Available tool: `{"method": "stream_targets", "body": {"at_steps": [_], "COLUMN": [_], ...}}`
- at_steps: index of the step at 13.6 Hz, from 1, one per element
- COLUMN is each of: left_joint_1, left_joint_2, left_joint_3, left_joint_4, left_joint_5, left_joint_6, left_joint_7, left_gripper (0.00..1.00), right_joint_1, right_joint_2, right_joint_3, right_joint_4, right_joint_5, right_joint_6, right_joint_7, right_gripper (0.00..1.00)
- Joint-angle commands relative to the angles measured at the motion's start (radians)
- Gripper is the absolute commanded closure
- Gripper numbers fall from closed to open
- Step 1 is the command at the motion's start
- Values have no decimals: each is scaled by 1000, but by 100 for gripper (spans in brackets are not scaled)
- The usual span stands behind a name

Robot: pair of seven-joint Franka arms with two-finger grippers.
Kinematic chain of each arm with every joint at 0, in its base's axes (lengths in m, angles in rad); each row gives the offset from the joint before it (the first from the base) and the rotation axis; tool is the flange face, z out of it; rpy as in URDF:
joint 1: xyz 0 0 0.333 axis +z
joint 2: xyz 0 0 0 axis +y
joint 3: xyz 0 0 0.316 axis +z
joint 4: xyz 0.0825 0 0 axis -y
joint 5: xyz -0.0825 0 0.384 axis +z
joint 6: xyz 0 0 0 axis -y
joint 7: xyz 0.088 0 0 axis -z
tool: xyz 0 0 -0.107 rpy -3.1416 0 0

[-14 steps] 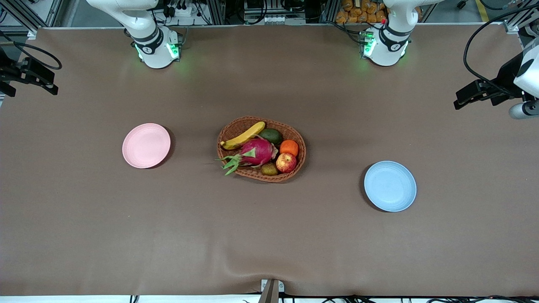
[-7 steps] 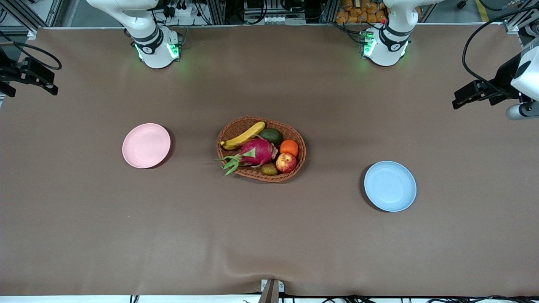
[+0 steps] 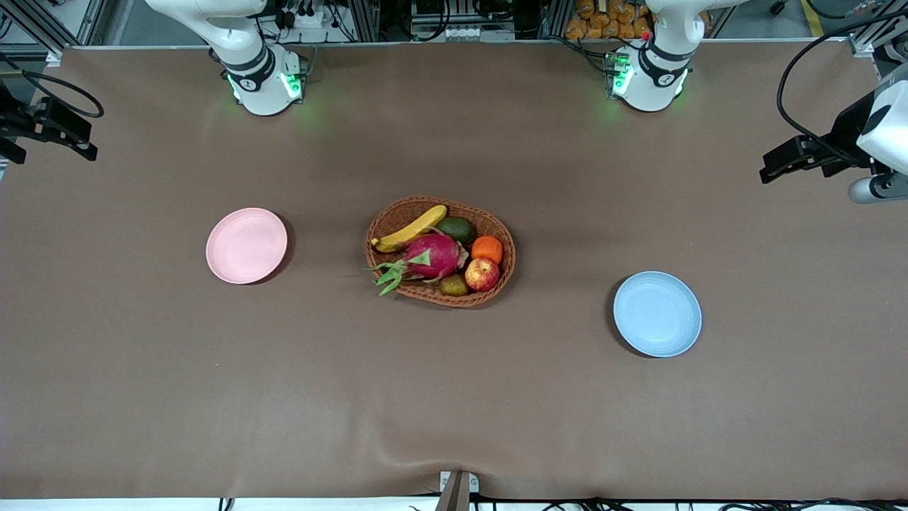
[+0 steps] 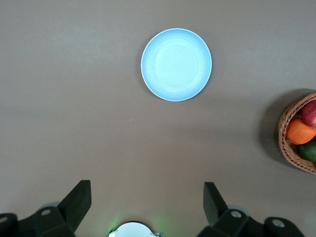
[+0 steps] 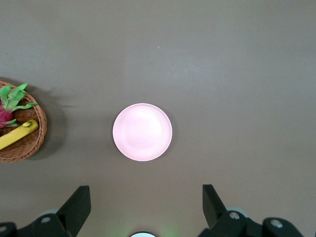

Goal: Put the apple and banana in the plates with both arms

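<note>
There, in the middle of the table (image 3: 454, 397), sat a brown wicker basket (image 3: 496, 228) full of fruit. The banana (image 3: 410, 229) lay along the basket's edge farthest from the front camera. The apple (image 3: 482, 274) sat at the edge nearest that camera, touching an orange (image 3: 487, 248) and just beside a kiwi (image 3: 454, 285). A pink dragon fruit (image 3: 433, 255) and an avocado (image 3: 457, 230) were in there too.

The pink plate (image 3: 246, 245) lay toward the right arm's end, and the blue plate (image 3: 657, 314) toward the left arm's end. Nothing was on either plate.

The left gripper (image 4: 146, 210) was high over the table at its own end, fingers (image 4: 77, 201) spread wide, holding nothing. The right gripper (image 5: 146, 208) was high over its end, fingers (image 5: 78, 203) wide and holding nothing too.
</note>
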Motion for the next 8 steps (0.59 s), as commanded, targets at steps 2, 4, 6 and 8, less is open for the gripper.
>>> {"method": "stream_targets", "body": {"at_steps": [2,4,6,8], "left_joint_1": [-4,-4,-4,-4], "left_joint_2": [25,31,40,43], "left_joint_3": [-5,-16,-31,-45], "left_joint_4": [9,6,-1,-30], "left_joint_5": [0,-2,-3,-6], "left_joint_6": [-8,0,11,38], "left_joint_7": [-9,-13,-25,-59], "left_gripper": [0,0,0,0], "right_joint_1": [6,5,3,2], "right_joint_2": [-23,-23,-23,-23], "right_joint_3": [-1,-1,-1,-1], "right_joint_4": [-19,-19,-19,-19], "right_joint_5": [-6,-6,-6,-6], "right_joint_6": [5,6,5,3], "right_joint_7": [0,0,0,0], "right_gripper": [0,0,0,0]}}
